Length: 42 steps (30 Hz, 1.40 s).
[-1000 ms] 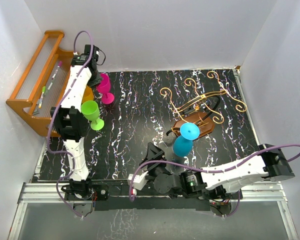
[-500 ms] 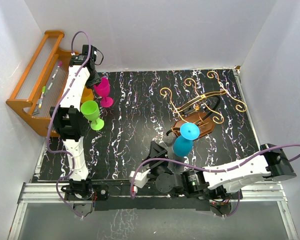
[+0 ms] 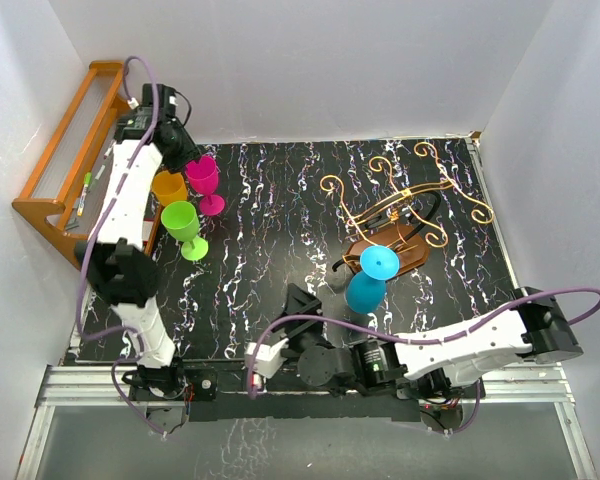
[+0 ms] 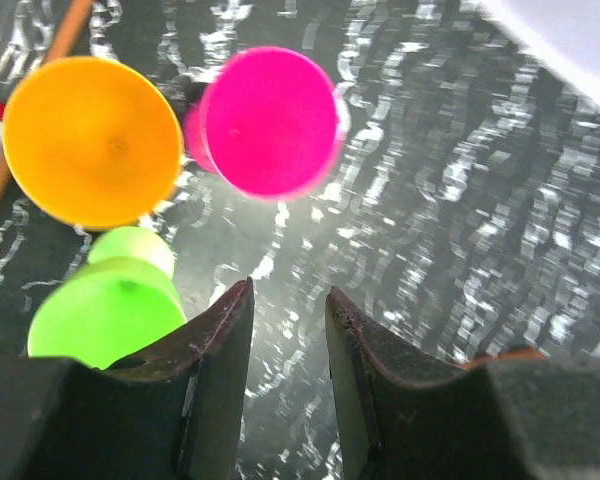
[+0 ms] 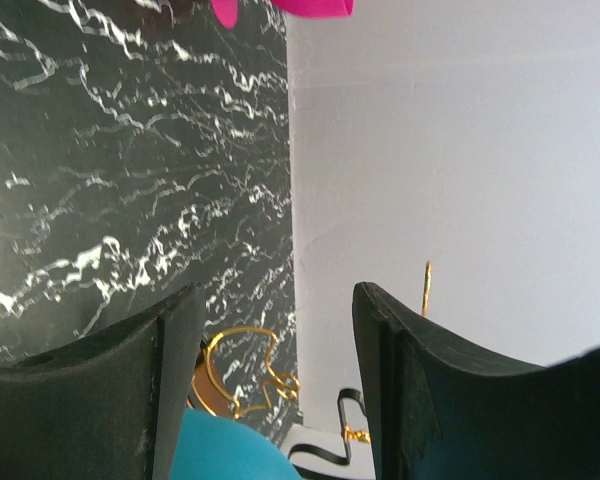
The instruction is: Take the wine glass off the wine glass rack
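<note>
The wine glass rack (image 3: 405, 195), gold wire scrolls on a dark brown base, stands at the right of the table. A blue wine glass (image 3: 370, 278) hangs upside down at its near side, foot up. My right gripper (image 3: 305, 300) is open and empty, high over the table's near middle, left of the blue glass. In the right wrist view its jaws (image 5: 280, 300) stand apart, with the blue glass (image 5: 235, 450) and gold wire (image 5: 245, 370) ahead of them. My left gripper (image 3: 185, 152) is open and empty at the far left, above the pink glass (image 4: 270, 120).
Pink (image 3: 208, 180), orange (image 3: 168, 187) and green (image 3: 185, 225) glasses stand close together at the table's left. An orange-brown wooden shelf (image 3: 50, 205) with pens lies against the left wall. White walls close in the table on three sides.
My left arm has swung back and to the left, uncovering the orange glass. My right arm has shifted slightly left. The blue glass and rack have not moved.
</note>
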### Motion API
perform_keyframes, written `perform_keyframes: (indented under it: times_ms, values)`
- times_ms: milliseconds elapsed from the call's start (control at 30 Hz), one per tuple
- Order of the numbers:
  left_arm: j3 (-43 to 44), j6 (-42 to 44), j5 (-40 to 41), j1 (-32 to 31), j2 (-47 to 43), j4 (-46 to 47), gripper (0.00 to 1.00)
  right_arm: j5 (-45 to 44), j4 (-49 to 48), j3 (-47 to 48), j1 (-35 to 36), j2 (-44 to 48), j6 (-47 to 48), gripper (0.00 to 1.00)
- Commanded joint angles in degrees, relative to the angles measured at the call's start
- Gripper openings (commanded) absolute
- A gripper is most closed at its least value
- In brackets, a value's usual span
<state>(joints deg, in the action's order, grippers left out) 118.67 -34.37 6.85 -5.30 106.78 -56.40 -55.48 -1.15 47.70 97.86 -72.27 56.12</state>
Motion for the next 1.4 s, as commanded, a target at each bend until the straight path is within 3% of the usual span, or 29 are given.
perform_keyframes:
  times_ms: [0,67,133,233,300,433,567,700,833,1000,1133,1367]
  values:
    - [-9.88,-2.72,-11.66,0.2,-19.11,6.26,0.34,3.27,-4.03,16.42,-3.07,-4.24,-7.83,0.65]
    - [-16.43,-3.98,-12.66,0.12,-25.86,9.71,0.34,0.12,5.02,31.15,-7.85,-9.81,-15.28,0.65]
    - [-21.32,-4.91,-13.06,0.07,-31.85,12.41,0.35,-0.86,25.53,52.19,-12.2,-16.65,-30.71,0.61]
    - [-26.77,-6.23,-13.94,0.03,-37.66,15.31,0.38,10.19,51.59,81.84,-18.76,-24.35,-58.02,0.57]
    - [-28.3,-6.4,-14.68,0.03,-39.63,15.77,0.39,19.73,57.62,86.13,-23.12,-22.99,-69.58,0.56]
    - [-29.02,-6.97,-16.75,-0.23,-40.56,15.11,0.39,43.79,55.43,70.39,-36.56,-9.94,-89.78,0.54]
    - [-29.02,-7.98,-17.81,-1.68,-40.47,15.52,0.39,48.69,45.69,51.43,-38.37,5.76,-104.71,0.52]
    - [-28.89,-8.25,-18.1,-3.64,-39.13,15.96,0.39,47.8,41.02,36.0,-38.36,19.22,-117.93,0.44]
    - [-28.72,-7.94,-17.61,-6.2,-37.74,16.1,0.39,46.26,42.32,28.43,-38.37,24.74,-125.51,0.43]
    - [-29.99,-7.34,-17.21,-7.19,-37.42,16.1,0.39,38.29,44.93,20.56,-38.36,31.73,-133.91,0.44]
    - [-30.51,-6.76,-15.97,-7.67,-37.62,15.63,0.39,32.53,51.87,17.86,-38.49,34.96,-141.45,0.44]
    - [-30.16,-5.86,-14.9,-8.21,-36.97,15.53,0.39,26.09,67.0,21.62,-41.09,33.86,-149.13,0.43]
